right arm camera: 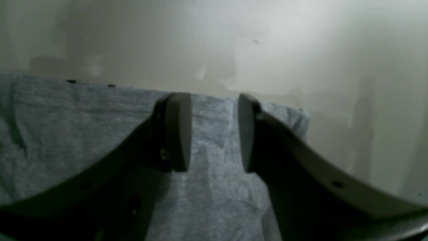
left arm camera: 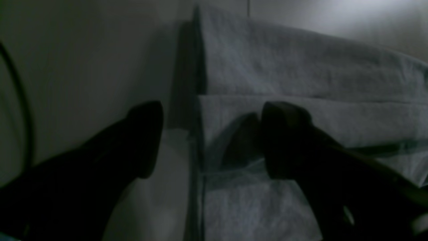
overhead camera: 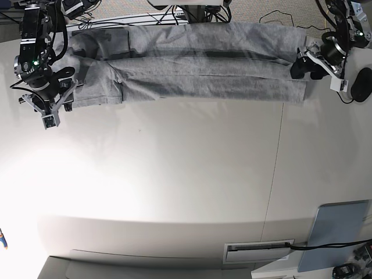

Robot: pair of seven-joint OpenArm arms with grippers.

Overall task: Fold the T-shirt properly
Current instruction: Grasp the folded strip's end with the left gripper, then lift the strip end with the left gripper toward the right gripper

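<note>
We see the T-shirt (overhead camera: 192,64) lying as a long narrow band along the far edge of the table (overhead camera: 186,174), its long axis running between the 2 arms. The left pincer (left arm camera: 212,139), spread wide, straddles one end edge, 1 finger over cloth and 1 over bare table. The right pincer (right arm camera: 214,132), partly spread and holding nothing, hangs over the opposite end. Each arm is nearest its own end. The base view alone shows the whole band; it and the left wrist view both show stacked fold layers.
</note>
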